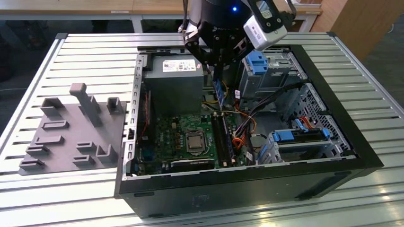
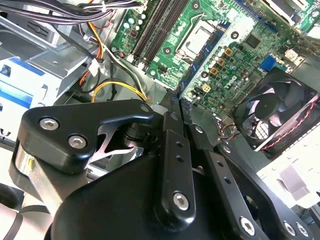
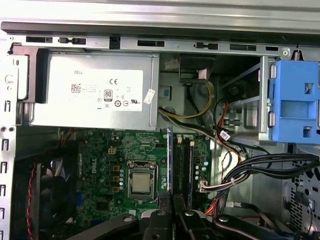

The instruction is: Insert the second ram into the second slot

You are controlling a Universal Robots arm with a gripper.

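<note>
In the exterior view we see an open computer case (image 1: 328, 156) lying on a slatted metal table (image 1: 94, 52). A grey fixture block (image 1: 69, 130) sits on the exterior view's left. At the top middle of the frame the gripper (image 1: 218, 70) hangs over the case, beside the power supply (image 1: 173, 82). Its jaws are closed narrowly on the second ram (image 1: 218, 89). This blue stick hangs upright below them, above the motherboard (image 1: 170, 137) and clear of the memory slots (image 1: 222, 137).

In the second wrist view we look past the black gripper (image 2: 176, 107). The second ram (image 2: 200, 67) runs away from it as a thin blue edge over the green motherboard (image 2: 225, 55). A case fan (image 2: 275, 112) lies on one side of it. The processor socket and the dark memory slots (image 2: 155, 27) lie on the other.

In the first wrist view the second ram (image 3: 169, 160) shows edge-on, pinched by the gripper (image 3: 172, 202). It lies just beside the black memory slots (image 3: 187, 165), between them and the processor socket (image 3: 140, 180). We also see the power supply (image 3: 90, 90) and a blue drive bracket (image 3: 295, 100).
</note>
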